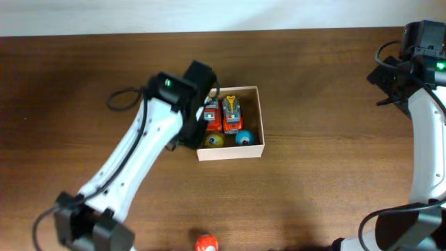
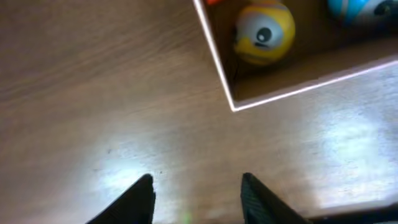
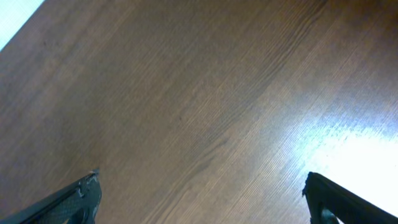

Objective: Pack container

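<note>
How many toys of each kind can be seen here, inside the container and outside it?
Orange toy trucks: 2, side by side in the container
Balls with an eye: 2, a yellow ball and a blue ball, both in the container
Red-orange toy, outside the container, kind unclear: 1
Total: 5

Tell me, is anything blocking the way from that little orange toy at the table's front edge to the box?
Nothing visible: only bare table lies between the orange toy and the container. Inside, though, two trucks and two balls already cover most of its floor.
</note>
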Robot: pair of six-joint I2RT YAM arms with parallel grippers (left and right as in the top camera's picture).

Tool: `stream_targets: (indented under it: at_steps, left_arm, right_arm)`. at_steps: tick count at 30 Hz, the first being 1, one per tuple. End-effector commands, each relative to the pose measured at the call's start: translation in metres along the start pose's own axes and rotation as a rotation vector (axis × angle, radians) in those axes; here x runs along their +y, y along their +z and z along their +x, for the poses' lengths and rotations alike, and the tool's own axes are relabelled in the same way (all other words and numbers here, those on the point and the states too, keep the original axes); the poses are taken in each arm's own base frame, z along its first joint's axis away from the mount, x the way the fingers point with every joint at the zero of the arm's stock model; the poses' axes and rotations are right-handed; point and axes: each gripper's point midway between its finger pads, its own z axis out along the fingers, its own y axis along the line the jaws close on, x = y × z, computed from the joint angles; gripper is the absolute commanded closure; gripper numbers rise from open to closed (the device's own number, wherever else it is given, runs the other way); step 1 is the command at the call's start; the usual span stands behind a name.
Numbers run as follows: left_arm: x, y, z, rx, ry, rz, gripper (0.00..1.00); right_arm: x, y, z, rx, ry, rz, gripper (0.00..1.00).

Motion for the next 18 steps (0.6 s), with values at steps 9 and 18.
stream_targets:
  at_steps: [9, 18]
  left_arm:
    - [-0.029, 0.043, 0.078, 0.056, -0.001, 0.039, 0.47]
    - [-0.065, 0.059, 0.122, 0.209, -0.039, 0.147, 0.33]
  right_arm:
    - [-0.001, -0.010, -0.007, -0.028, 0.021, -0.016, 0.01]
    - [-0.001, -0.010, -0.007, -0.028, 0.021, -0.016, 0.01]
